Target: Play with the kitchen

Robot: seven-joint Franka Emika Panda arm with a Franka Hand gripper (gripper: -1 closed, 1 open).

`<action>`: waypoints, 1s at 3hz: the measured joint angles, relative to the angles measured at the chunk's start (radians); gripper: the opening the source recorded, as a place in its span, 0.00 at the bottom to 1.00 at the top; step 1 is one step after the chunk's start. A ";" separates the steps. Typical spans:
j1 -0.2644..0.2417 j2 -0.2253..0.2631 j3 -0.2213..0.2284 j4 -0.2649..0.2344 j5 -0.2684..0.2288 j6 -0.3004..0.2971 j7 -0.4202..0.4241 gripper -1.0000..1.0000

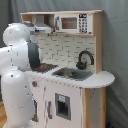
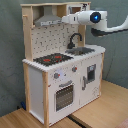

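One boxy pale-wood kitchen [image 2: 60, 75] with glossy black curved faucet [image 1: 85, 58].

Pale matt wood kitchen [image 2: 45, 95], glossy white arm [image 1: 17, 65].

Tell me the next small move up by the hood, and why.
Probably ease the arm down toward the stovetop: it is up at the grey hood on the kitchen, far above the burners and knobs.
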 joint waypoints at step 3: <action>0.001 -0.103 0.041 -0.186 0.099 -0.139 0.215 1.00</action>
